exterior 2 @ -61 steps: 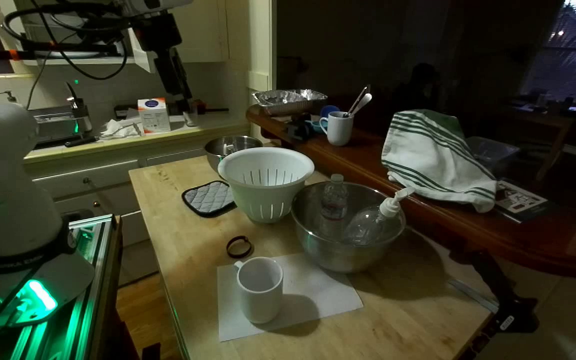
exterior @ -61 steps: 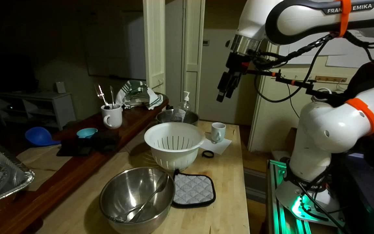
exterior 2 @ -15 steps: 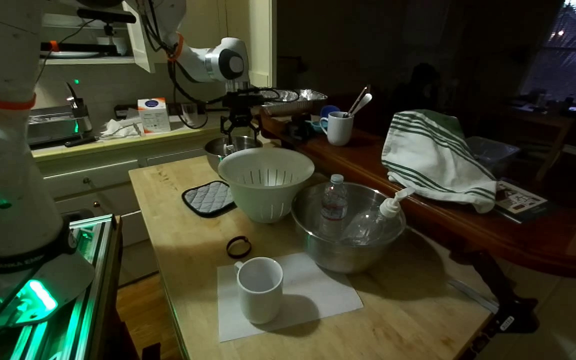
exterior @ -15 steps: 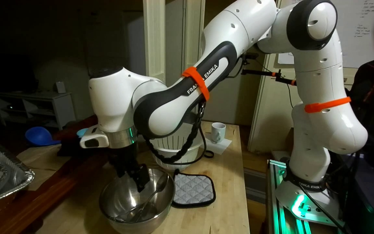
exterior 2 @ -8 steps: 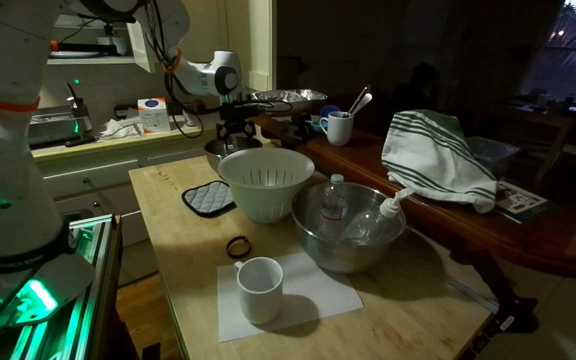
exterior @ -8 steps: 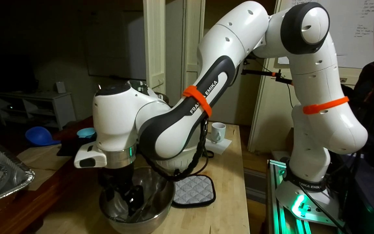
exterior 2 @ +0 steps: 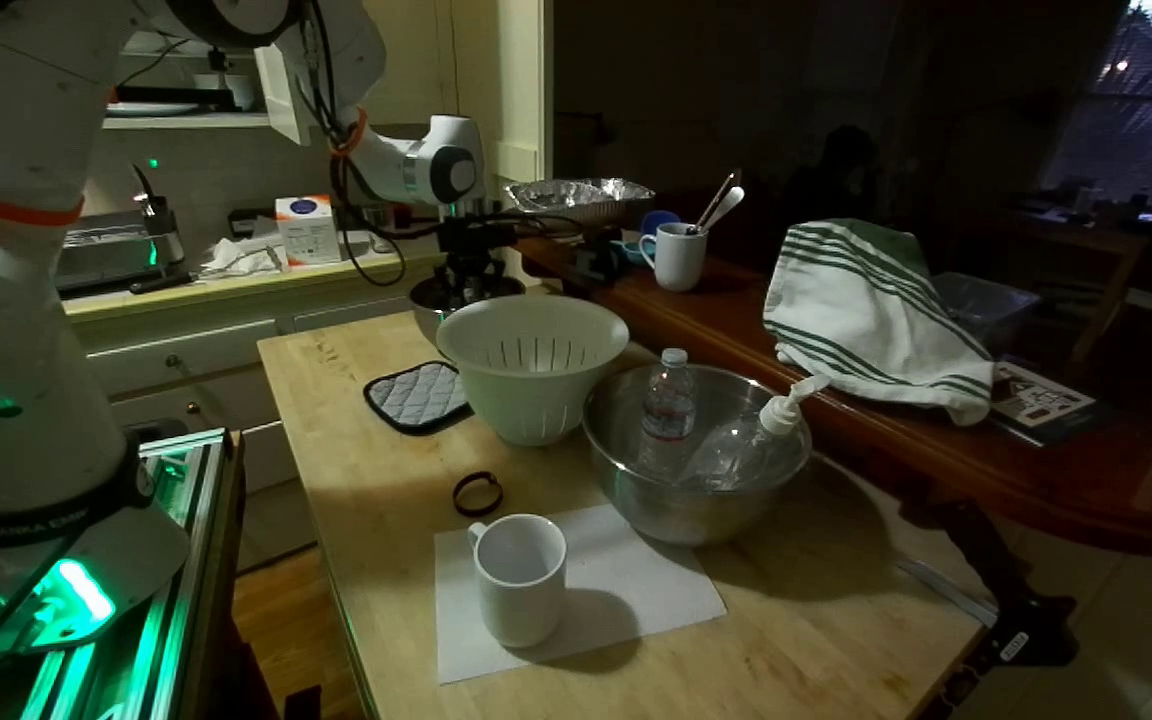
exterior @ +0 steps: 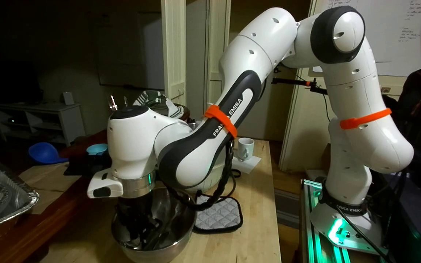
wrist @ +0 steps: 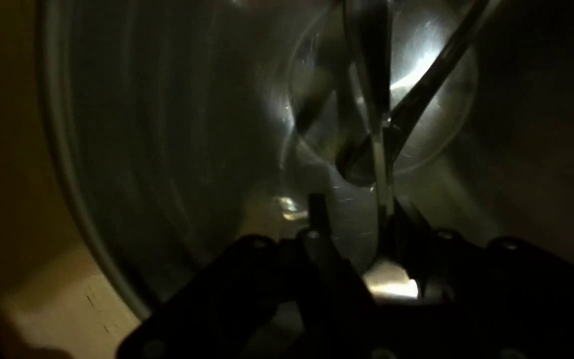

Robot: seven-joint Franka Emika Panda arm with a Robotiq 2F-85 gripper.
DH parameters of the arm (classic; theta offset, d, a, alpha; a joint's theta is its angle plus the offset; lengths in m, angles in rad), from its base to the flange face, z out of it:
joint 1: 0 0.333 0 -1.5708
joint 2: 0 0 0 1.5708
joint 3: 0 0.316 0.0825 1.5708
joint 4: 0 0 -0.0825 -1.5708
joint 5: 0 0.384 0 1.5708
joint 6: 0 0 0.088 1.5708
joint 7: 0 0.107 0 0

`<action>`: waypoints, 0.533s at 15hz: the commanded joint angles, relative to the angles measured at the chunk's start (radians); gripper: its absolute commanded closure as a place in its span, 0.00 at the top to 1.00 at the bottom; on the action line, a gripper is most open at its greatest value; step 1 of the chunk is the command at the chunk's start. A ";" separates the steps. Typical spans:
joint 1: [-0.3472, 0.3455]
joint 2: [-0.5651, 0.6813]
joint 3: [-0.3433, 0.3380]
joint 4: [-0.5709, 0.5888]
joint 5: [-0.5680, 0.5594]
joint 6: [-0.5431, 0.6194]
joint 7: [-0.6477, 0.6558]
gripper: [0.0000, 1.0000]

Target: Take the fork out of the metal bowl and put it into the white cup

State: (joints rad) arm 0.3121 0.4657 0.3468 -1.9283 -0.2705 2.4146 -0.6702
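Steel walls are seen around the gripper (wrist: 354, 214), which is pointed down into the metal bowl (exterior: 177, 246), its two fingers spread with a gap between them. A slim metal stem (wrist: 382, 164) is seen running through that gap, nearer the finger on the right of the wrist view; whether it is touched cannot be told. It is crossed by a second utensil (wrist: 429, 82), and which of these two in the bowl is the fork cannot be made out in the dim light. Just beside the bowl, a grey quilted pot holder (exterior: 219, 215) is laid on the wooden table (exterior 2: 376, 490), near a white colander (exterior 2: 536, 405). Farther along, a water bottle (exterior 2: 668, 415) and a pump bottle (exterior 2: 736, 450) are held in another steel bowl (exterior 2: 681, 515), and a white mug (exterior 2: 521, 590) is stood upright on paper (exterior 2: 651, 590). On the brown ledge (exterior 2: 726, 320), utensil handles are propped in the white cup (exterior 2: 681, 258)
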 commanded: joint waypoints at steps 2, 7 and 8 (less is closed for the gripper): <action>-0.003 0.003 0.008 0.002 0.013 -0.011 -0.013 0.01; 0.037 -0.101 -0.013 -0.061 -0.045 -0.041 0.069 0.01; 0.047 -0.127 -0.015 -0.077 -0.065 -0.037 0.091 0.02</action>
State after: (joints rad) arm 0.3240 0.4404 0.3468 -1.9370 -0.2867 2.4046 -0.6513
